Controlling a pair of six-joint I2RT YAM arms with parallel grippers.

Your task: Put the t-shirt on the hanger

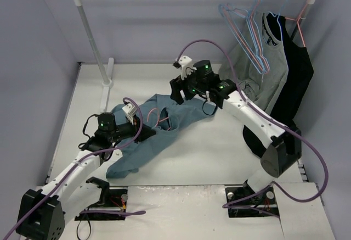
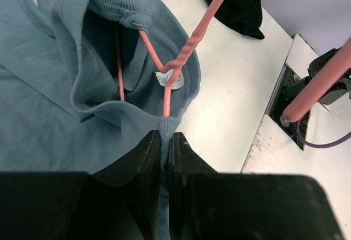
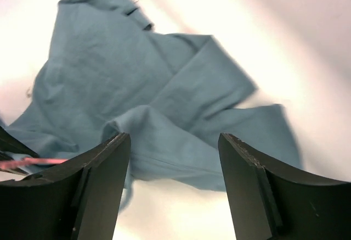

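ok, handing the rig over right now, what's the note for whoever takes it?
Left gripper: shut on the t-shirt at its collar.
Right gripper: open, hovering above the t-shirt, holding nothing.
Salmon-pink hanger: arms run into the neck opening, twisted neck and hook outside; shirt lies crumpled on the table.
Done: hanger started into the neck.
Left: seat both shoulders; cannot tell how far in it sits.

No legible text, brand name or number appeared in any of the three views. The small white neck tag (image 2: pixel 169 79) inside the collar of the teal t-shirt (image 2: pixel 49 113), seen from the left wrist camera, showed no print that could be made out. A pale marking on the hanging black garment (image 1: pixel 296 75) was too small to decipher.
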